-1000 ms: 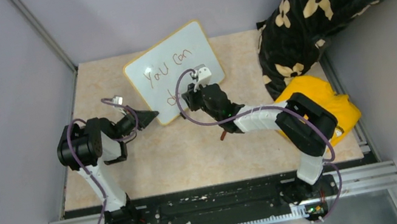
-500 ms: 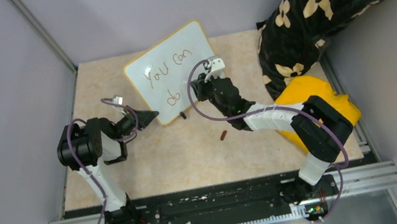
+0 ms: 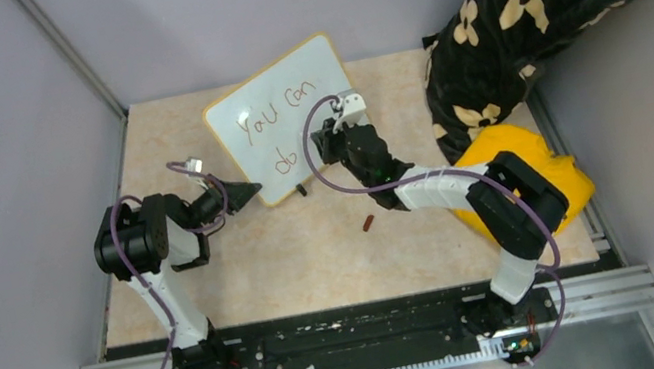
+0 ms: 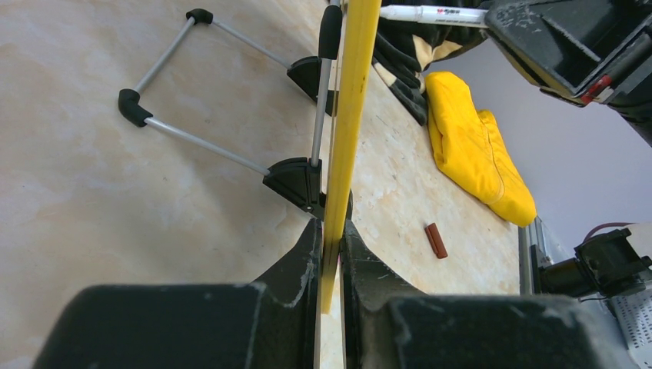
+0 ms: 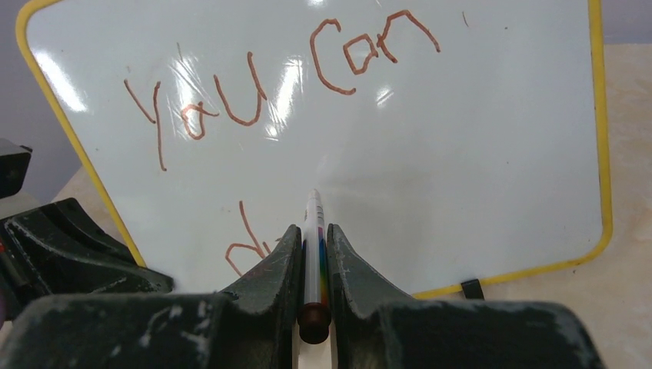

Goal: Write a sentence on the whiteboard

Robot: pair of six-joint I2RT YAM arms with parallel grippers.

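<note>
The right gripper (image 5: 313, 231), clamped on the marker (image 5: 313, 265), has swung toward the board's (image 3: 308, 71) 3 o'clock edge, baring more words (image 5: 254, 108); the left gripper (image 4: 329, 227) pinches its 7 o'clock corner.

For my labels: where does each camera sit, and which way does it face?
Top: above and behind, looking down at the table; left arm, right arm, whiteboard show.
Left wrist: on the left arm, looking along the whiteboard's yellow edge; its jaws clamp it.
Right wrist: on the right arm, facing the writing; its jaws hold a marker.
Shared: both wrist views show the marker.
</note>
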